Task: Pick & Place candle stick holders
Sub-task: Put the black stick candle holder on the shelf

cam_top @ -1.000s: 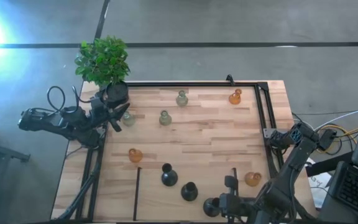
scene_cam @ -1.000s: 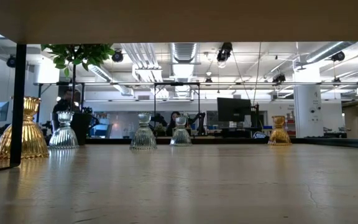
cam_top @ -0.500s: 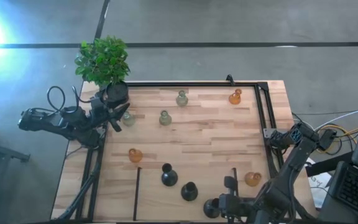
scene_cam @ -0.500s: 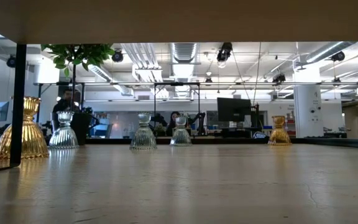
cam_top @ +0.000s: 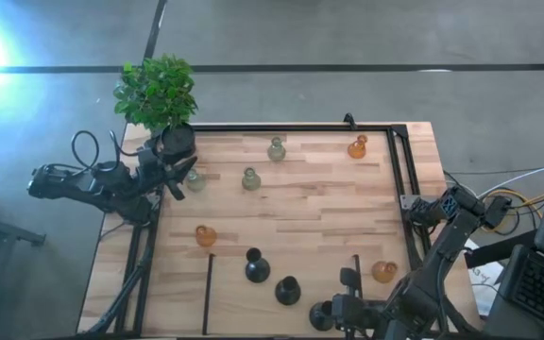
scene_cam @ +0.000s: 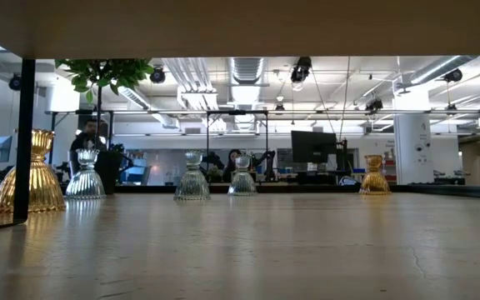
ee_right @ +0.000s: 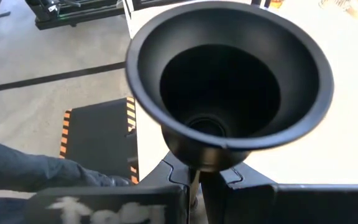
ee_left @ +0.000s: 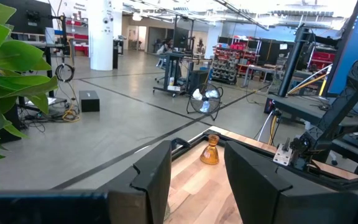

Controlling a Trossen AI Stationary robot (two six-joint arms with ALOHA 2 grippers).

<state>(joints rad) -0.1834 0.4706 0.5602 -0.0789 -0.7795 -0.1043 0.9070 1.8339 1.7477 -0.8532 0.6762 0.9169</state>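
While the left gripper [cam_top: 179,179] hangs at the table's [cam_top: 329,203] far left edge, just in front of the leafy potted plant [cam_top: 159,99], I see its two dark fingers [ee_left: 154,177] part-open with nothing between them in the wrist view. A pale glass holder [cam_top: 195,179] stands just right of that gripper; two more ribbed, bell-based pale holders [cam_top: 250,178] [cam_top: 276,148] sit farther right of the plant. Nearer me than the plant, an amber holder [cam_top: 205,235] stands on the butcher-block planks, then two matte black holders [cam_top: 256,268] [cam_top: 287,290]. Far right of the plant along the back edge is another amber holder [cam_top: 358,146], and a third amber one [cam_top: 383,272] sits near the front right. The right gripper [cam_top: 340,312] is at the front edge, well right of the plant, its fingers pinched tight on the narrow neck of a black holder [ee_right: 229,87] whose smooth flared funnel mouth fills the wrist view.
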